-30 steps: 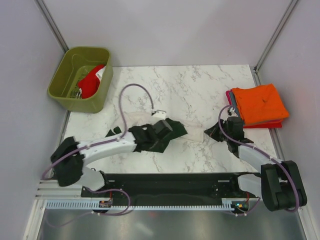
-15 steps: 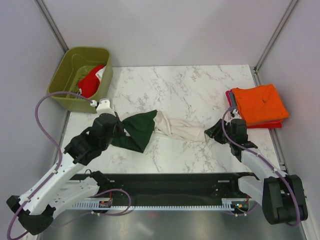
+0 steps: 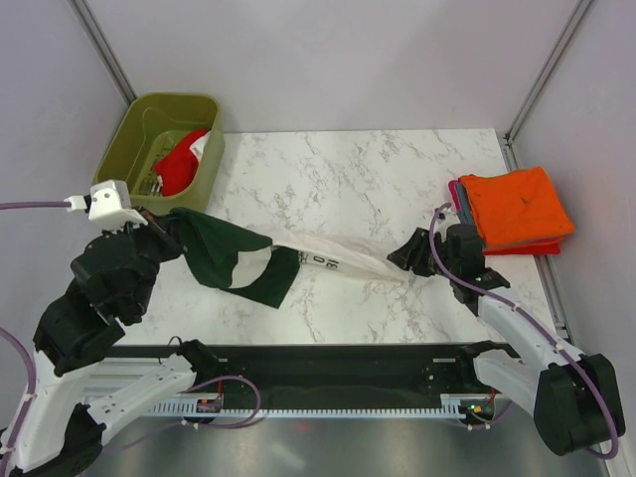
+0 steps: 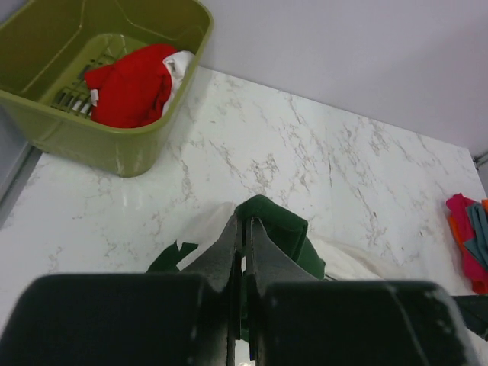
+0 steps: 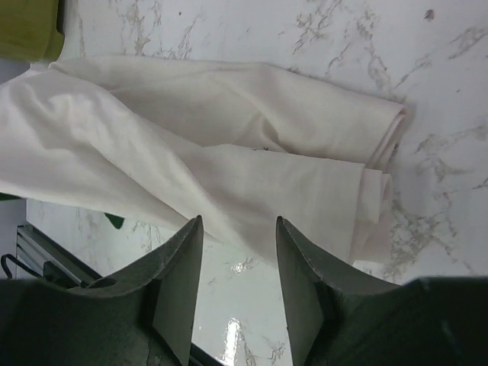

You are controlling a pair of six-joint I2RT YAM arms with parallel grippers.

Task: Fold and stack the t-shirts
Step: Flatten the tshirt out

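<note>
Both arms share 1 build: white shell links joined by bulky black joint housings. The left arm fills the lower left of the top view and carries a small white camera block at its wrist. The right arm, at lower right, rises from a rounded black base housing. A mauve cable trails along each arm. Both bases sit on a black plate fronted by a white slotted rail. The left gripper has narrow, matte black fingers; the right gripper has matching ones.
</note>
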